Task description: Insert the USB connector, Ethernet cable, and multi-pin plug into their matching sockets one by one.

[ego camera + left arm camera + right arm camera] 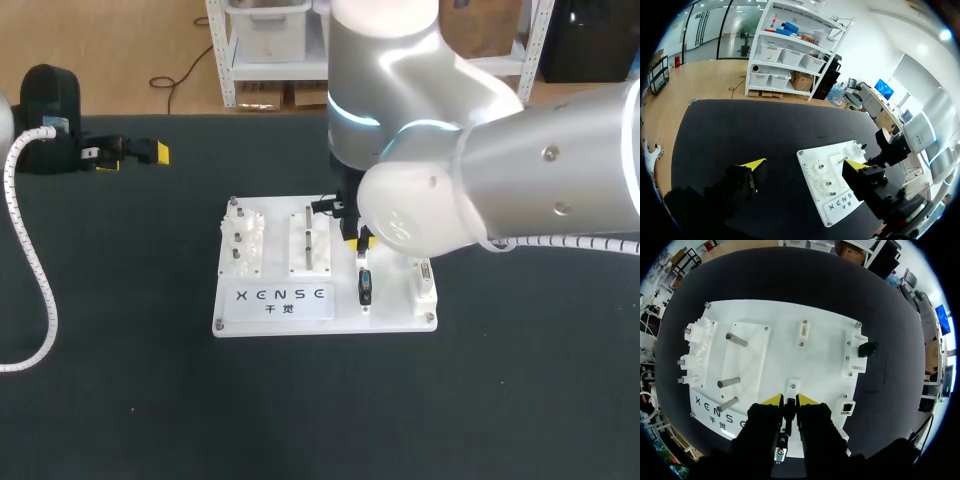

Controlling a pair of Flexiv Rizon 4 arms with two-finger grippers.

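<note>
A white board [300, 318] lies mid-table with sockets along its right part. A slim black USB connector [365, 286] lies on the board near its front edge, its metal end [780, 455] pointing to the front. My right gripper [360, 240] hangs over it, and in the right wrist view both yellow tips of the right gripper [789, 400] press the connector's black far end [789, 408] from two sides. A small white socket block [792, 386] sits just ahead of the tips. My left gripper [132, 152] rests far back left, open and empty [805, 164].
On the board, a square Ethernet-type socket [846, 406] and a black plug part on a white bracket [867, 349] sit beside my right gripper. Metal pegs [735, 339] and white gears [695, 347] occupy the board's left half. The dark mat [120, 400] surrounds the board.
</note>
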